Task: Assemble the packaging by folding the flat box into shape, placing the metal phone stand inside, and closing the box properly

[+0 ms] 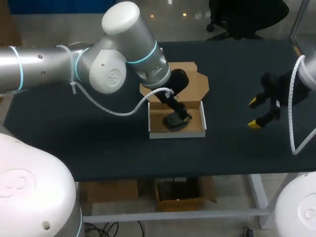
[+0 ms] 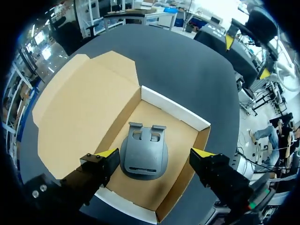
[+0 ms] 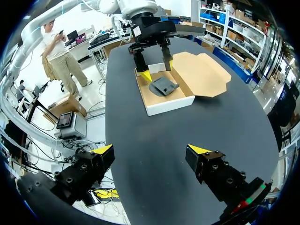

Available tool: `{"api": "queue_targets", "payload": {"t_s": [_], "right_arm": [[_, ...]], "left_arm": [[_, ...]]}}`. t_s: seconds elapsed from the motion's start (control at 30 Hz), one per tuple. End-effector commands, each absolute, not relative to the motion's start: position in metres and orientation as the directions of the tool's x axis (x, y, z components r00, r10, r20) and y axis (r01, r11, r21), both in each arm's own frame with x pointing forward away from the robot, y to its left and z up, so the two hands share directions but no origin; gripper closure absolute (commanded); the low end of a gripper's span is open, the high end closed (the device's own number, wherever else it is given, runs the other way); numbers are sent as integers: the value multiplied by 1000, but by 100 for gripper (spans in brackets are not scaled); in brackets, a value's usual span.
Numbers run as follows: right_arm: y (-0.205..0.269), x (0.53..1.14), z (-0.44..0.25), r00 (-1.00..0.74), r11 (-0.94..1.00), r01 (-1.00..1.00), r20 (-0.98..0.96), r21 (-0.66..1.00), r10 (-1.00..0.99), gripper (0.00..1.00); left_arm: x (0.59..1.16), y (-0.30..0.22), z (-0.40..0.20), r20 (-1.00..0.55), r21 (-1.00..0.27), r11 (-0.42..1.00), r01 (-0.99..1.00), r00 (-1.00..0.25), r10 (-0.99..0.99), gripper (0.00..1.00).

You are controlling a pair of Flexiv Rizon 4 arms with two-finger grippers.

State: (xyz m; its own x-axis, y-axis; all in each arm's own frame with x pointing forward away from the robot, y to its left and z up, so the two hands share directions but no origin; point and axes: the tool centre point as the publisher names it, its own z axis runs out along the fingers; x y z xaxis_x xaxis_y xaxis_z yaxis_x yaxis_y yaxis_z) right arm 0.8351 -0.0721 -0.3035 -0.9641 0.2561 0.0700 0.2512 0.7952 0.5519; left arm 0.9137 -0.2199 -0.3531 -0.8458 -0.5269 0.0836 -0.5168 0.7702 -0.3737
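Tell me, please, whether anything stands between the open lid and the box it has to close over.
Yes: the left gripper hangs over the box, open fingers either side of the stand, in the likely folding path of the lid. The right gripper is well off to the side.

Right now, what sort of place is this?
Probably a robotics lab: a left arm and a right arm at a black table, with a metal phone stand lying in an open cardboard box.

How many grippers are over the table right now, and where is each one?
2. The left gripper is open over the box, straddling the phone stand inside. The right gripper is open over bare table, apart from the box.
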Motion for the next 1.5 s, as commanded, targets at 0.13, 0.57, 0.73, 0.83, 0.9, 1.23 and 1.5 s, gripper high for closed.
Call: {"api": "queue_targets", "payload": {"t_s": [0.13,0.57,0.73,0.83,0.9,1.23,1.5], "right_arm": [[-73,835,-302,-965,794,251,73,553,254,0],[-73,835,-302,-965,794,251,73,553,254,0],[-73,835,-302,-965,794,251,73,553,254,0],[-73,835,-302,-965,794,251,73,553,254,0],[-73,835,-302,-965,794,251,73,553,254,0],[-73,835,-302,-965,794,251,73,553,254,0],[-73,835,-302,-965,794,251,73,553,254,0]], "left_arm": [[912,-230,-343,7,-244,742,-625,-766,-643,0],[905,-230,-348,-18,-182,571,-800,-578,-816,0],[902,-225,-351,34,-209,478,-853,-495,-868,0],[902,-221,-355,63,-219,437,-872,-460,-886,0],[902,-219,-356,75,-222,435,-873,-460,-885,0],[902,-219,-356,75,-222,435,-873,-460,-885,0],[902,-219,-356,75,-222,435,-873,-460,-885,0]]}}
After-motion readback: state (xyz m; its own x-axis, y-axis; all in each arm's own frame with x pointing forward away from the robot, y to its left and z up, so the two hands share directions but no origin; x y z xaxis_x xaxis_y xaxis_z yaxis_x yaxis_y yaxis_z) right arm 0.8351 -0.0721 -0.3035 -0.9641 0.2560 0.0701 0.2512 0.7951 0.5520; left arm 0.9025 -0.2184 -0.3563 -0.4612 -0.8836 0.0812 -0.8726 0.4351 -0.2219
